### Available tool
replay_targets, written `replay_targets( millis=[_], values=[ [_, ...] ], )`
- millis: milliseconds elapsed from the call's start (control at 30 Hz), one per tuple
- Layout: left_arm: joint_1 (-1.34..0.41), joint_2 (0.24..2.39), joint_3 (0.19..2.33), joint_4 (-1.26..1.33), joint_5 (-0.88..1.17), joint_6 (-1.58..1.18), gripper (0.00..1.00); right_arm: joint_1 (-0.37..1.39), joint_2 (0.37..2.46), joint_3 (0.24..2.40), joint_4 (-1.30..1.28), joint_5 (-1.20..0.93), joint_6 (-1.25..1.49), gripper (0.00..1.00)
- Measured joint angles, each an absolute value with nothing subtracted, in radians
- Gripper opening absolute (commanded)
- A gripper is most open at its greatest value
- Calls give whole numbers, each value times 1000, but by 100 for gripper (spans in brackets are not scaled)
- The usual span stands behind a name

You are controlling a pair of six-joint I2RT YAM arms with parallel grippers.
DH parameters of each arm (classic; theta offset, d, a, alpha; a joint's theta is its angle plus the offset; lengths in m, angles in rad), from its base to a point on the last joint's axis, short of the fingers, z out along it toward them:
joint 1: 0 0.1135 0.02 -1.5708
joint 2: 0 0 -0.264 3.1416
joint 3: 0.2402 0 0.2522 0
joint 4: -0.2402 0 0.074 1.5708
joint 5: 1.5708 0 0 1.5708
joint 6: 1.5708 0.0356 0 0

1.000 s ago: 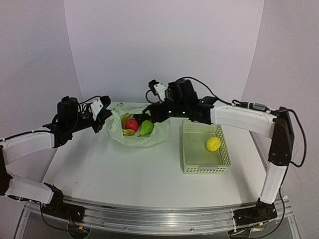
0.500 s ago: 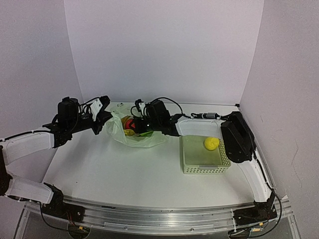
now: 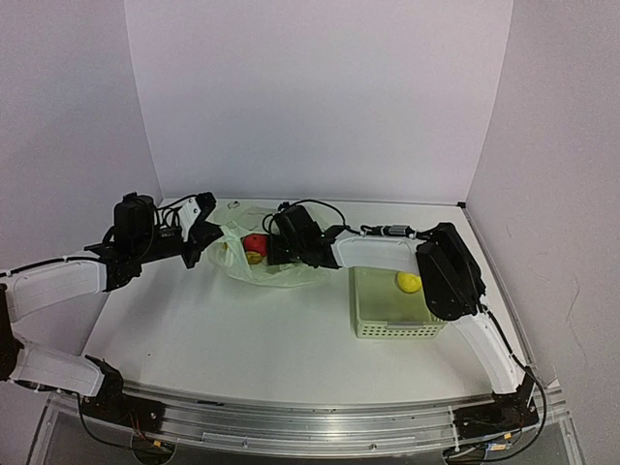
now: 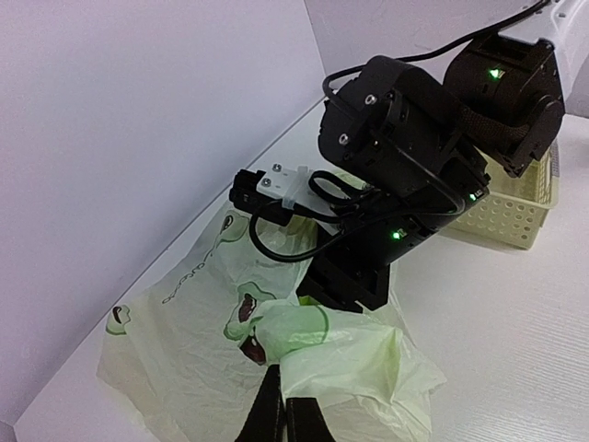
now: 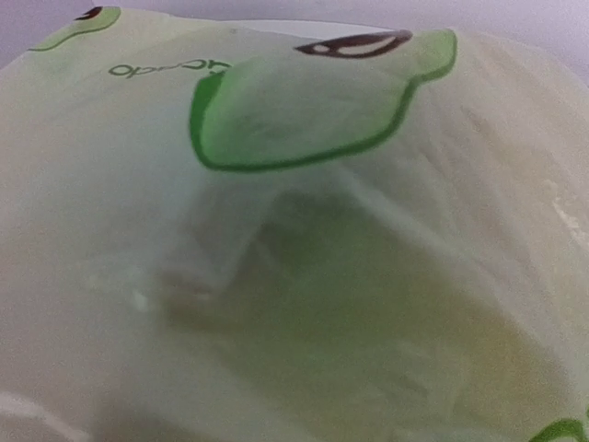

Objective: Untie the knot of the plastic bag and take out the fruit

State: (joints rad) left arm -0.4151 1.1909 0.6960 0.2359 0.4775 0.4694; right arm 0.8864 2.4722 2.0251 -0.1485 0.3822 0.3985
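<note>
Your left claw (image 4: pixel 283 412) is clenched on the plastic bag (image 3: pixel 283 274), on the side away from the basket (image 3: pixel 392 328). The bag lies on the tabletop (image 3: pixel 232 329) near that basket, with a red apple (image 3: pixel 254 241) showing inside. Your right claw (image 4: pixel 345 276) reaches in from the basket side; you cannot tell its grip. A yellow fruit (image 3: pixel 408 282) sits in the basket.

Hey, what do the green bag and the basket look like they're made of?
The plastic bag looks like thin translucent film: it crinkles, and dim shapes show through it. The basket seems rigid moulded plastic, matte and pale, with regular holes in its walls.
</note>
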Motion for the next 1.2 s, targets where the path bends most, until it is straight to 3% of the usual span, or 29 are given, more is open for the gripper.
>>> replay_targets(
  millis=[200, 567, 833, 1200],
  values=[
    [-424, 1200, 696, 258, 490, 465, 0, 883, 2474, 2037, -197, 438, 425, 79],
    [-425, 1214, 696, 269, 495, 471, 0, 849, 2626, 2245, -202, 399, 410, 72],
    [-425, 1214, 690, 271, 495, 471, 0, 847, 2691, 2301, -202, 381, 373, 78],
    [-425, 1214, 688, 271, 495, 471, 0, 842, 2714, 2278, -58, 353, 322, 39]
  ],
)
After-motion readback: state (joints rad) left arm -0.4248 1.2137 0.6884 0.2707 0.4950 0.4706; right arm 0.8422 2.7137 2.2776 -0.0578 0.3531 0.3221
